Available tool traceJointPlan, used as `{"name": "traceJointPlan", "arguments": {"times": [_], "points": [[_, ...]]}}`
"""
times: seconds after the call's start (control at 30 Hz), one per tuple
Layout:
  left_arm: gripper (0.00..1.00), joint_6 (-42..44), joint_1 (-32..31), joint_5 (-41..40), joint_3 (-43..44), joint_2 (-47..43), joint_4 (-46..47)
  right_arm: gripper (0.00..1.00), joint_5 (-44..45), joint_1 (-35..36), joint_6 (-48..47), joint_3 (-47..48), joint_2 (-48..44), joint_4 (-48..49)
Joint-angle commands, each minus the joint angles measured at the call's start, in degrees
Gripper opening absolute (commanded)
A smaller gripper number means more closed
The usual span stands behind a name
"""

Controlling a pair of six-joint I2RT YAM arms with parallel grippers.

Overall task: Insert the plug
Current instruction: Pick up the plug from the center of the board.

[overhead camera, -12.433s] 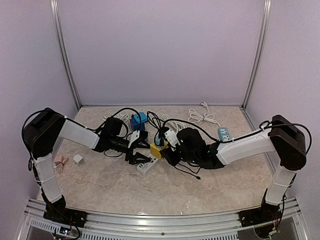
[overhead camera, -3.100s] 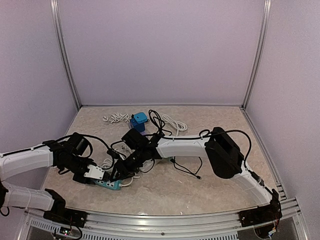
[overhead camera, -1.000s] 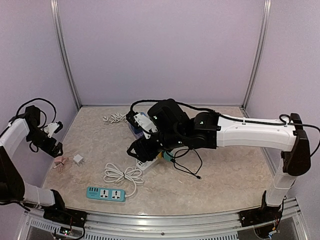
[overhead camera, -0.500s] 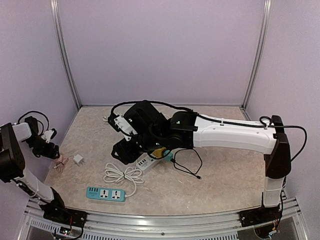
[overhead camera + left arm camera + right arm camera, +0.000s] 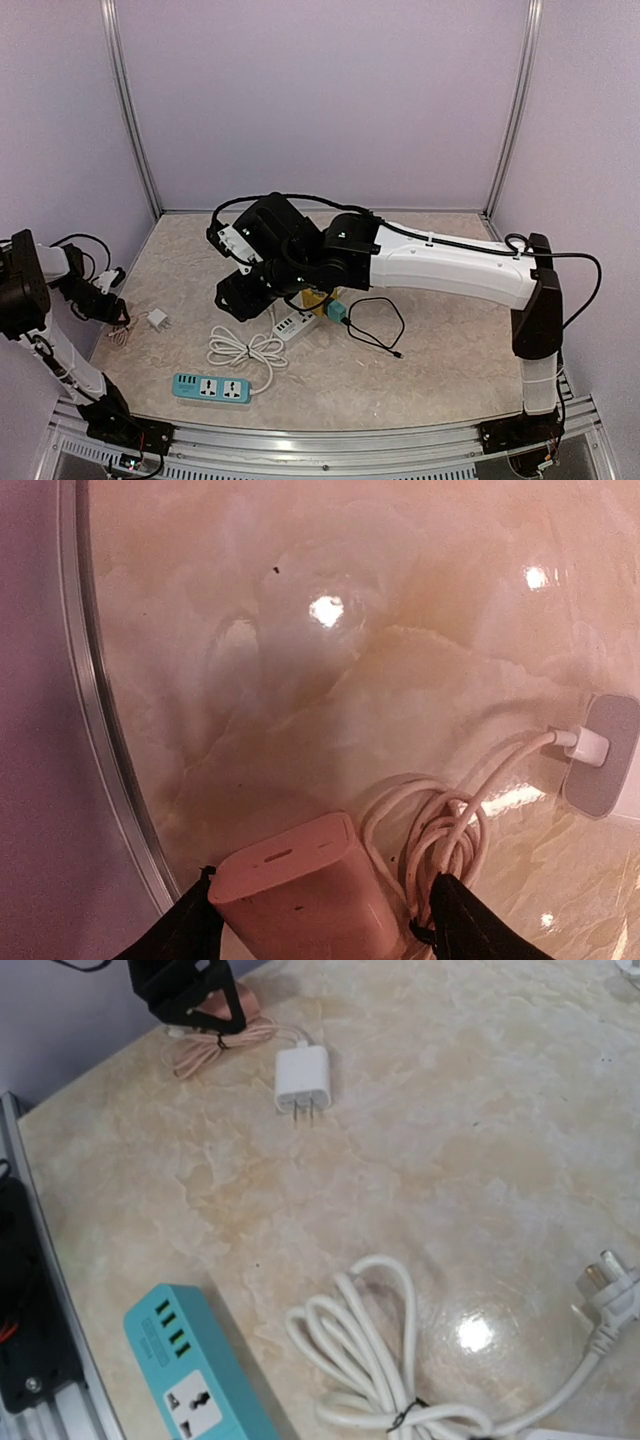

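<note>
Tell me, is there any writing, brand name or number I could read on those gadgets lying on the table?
No text can be read in any view.
Teal power strip: only sockets and ports show, no legible lettering.
White charger: plain face, no marks.
Pink power bank: no print visible.

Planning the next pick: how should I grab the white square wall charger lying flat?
Grip the white square wall charger body across its two plain side faces, coming straight down; it lies flat, metal prongs at one end, cable at the other.
</note>
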Motion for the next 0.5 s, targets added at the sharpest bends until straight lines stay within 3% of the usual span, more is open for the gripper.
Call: {"name": "traceJointPlan", "arguments": {"times": [0.0, 0.3, 0.4, 0.47], "points": [[0.65, 5.24, 0.04, 5.19, -0.04, 1.68, -1.61, 0.60, 0.26, 0.38, -0.78, 3.61, 2.79, -3.82], [0.52, 10.58, -1.61, 6.76, -2.09, -0.41, -0.48, 0.60, 0.45, 0.34, -1.89, 4.85, 3.40, -4.12], [0.53, 14.75, -3.20, 7.15, -3.73, -2.12, -1.37, 0.60, 0.25, 0.34, -2.12, 5.20, 3.54, -4.21], [0.59, 15.25, -3.59, 6.13, -4.21, -3.28, -0.81, 0.60, 0.27, 0.35, -2.23, 5.23, 3.54, -4.28]]}}
